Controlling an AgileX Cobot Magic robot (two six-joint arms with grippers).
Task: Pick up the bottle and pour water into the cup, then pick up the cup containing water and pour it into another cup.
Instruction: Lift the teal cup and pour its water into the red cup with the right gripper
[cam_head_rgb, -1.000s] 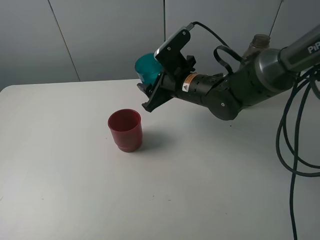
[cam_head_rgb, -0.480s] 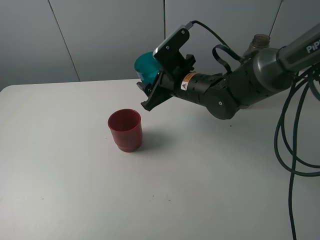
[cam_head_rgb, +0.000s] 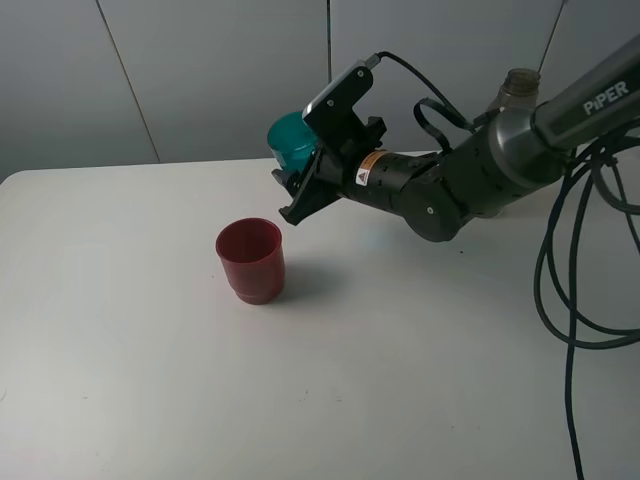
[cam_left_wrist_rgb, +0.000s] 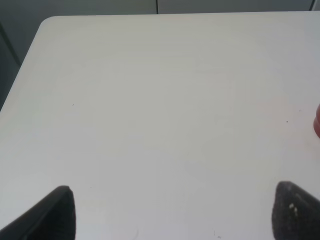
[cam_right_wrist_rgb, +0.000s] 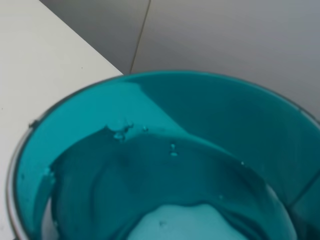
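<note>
Left gripper (cam_left_wrist_rgb: 175, 214): fingers spread wide with nothing between them, hanging over bare table (cam_left_wrist_rgb: 150, 100) (a red sliver at that view's edge is all it sees of the task).
Dark red cup (cam_head_rgb: 250, 258): upright on the table, in the same spot as a second ago, with nothing touching it.
Teal tumbler (cam_head_rgb: 290, 138): off the table, higher than the dark red cup and to its right in the exterior view. Over the last second it has crept slightly down and leftward, but it is not yet above the red rim.
Tumbler's inside: droplets (cam_right_wrist_rgb: 120, 134) cling to the inner wall (how much water it holds cannot be told).
Right gripper (cam_head_rgb: 298, 185): clamped on the teal tumbler, carrying it.
Bottle (cam_head_rgb: 520, 85): only its neck and cap show behind the right arm, well apart from both cups.
Meaning: the bottle pour looks finished and this is the carry. What remains is bringing the lip over the dark red cup and tipping.
</note>
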